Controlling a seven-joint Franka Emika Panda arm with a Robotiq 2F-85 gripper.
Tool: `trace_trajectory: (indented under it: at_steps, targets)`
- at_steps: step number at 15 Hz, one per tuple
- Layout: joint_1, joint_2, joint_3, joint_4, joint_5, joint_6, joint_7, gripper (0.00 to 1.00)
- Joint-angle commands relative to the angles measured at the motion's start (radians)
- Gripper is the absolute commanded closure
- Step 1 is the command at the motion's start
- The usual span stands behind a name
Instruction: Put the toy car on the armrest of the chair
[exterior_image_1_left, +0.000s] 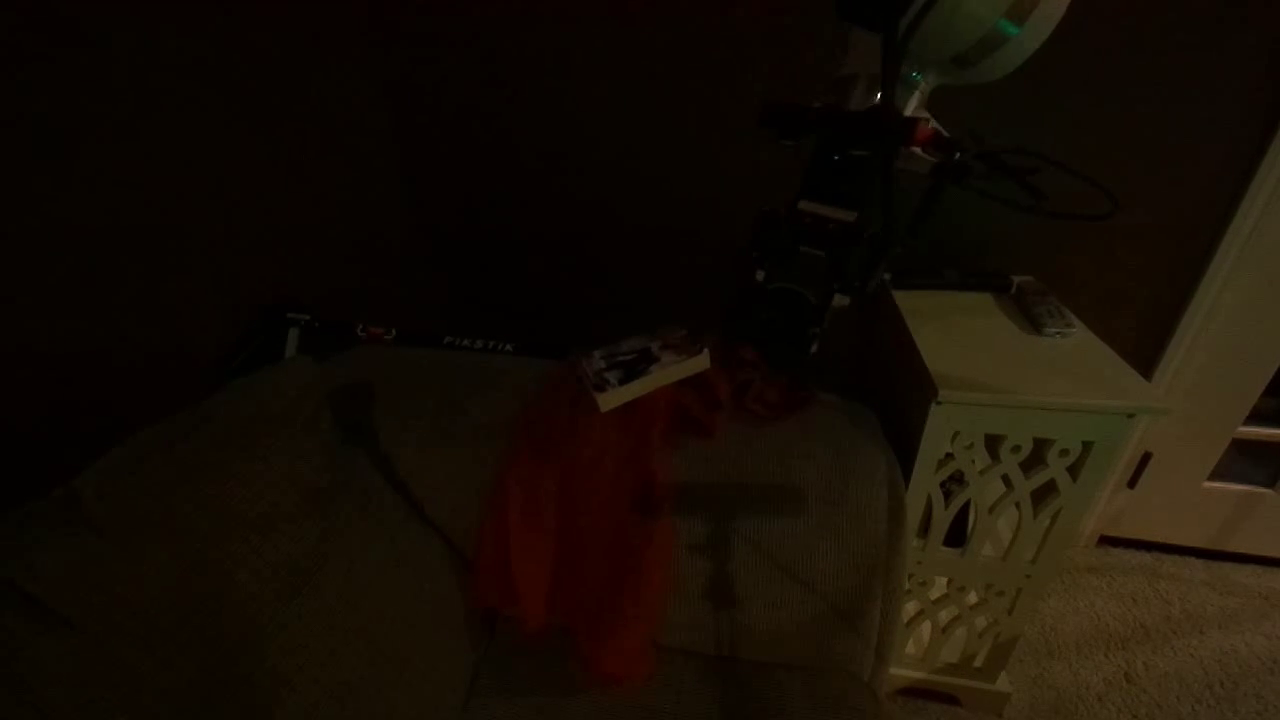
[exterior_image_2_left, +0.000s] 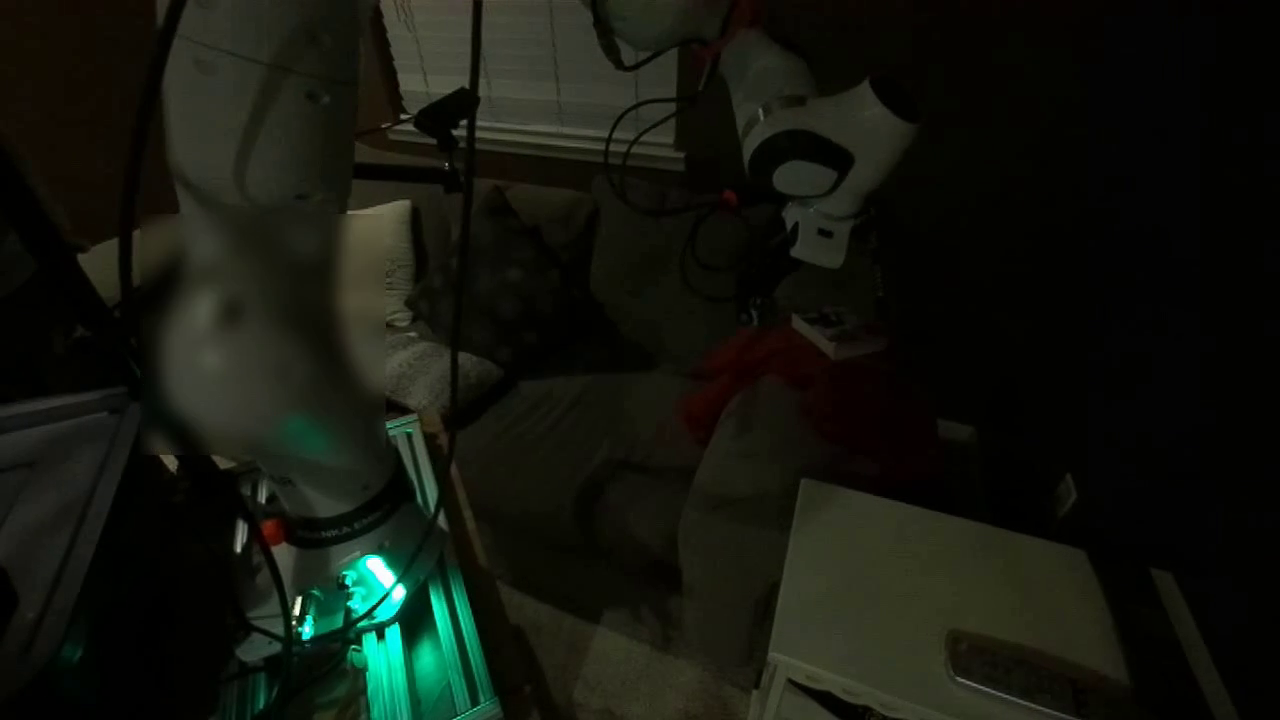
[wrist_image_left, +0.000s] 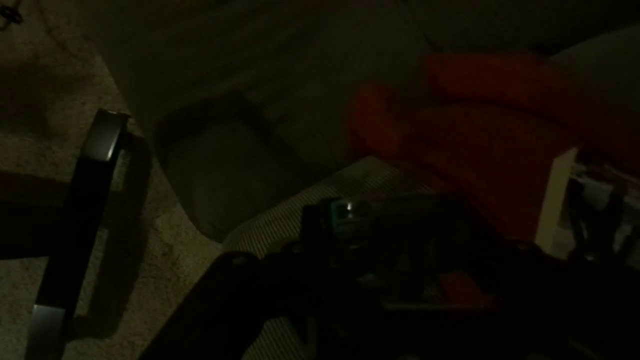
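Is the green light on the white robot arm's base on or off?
On: the green light glows brightly in an exterior view, tinting the silver metal rails green.

White arm (exterior_image_2_left: 265, 120), black cables (exterior_image_2_left: 607, 150), dark pincer (wrist_image_left: 397, 235)

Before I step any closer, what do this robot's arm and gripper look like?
The arm is white, smooth and rounded, with a black-rimmed joint; dark cables loop beside it. Its base shows a bright green light and lettering, only partly legible. The gripper looks black and angular, though the wrist view is too dark for finer detail.
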Motion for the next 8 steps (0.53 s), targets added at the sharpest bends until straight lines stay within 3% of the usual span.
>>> trace_trajectory:
  at_steps: [1, 4, 5, 8]
  targets:
    - [0.003, 0.017, -0.003, 0.016, 0.016, -0.040, -0.019, 0.33]
    - [-0.008, 0.042, -0.004, 0.043, 0.031, -0.077, -0.046, 0.33]
    - [-0.011, 0.043, -0.005, 0.046, 0.032, -0.080, -0.047, 0.58]
    - [0.058, 0.059, -0.032, 0.064, -0.016, 0.087, 0.137, 0.58]
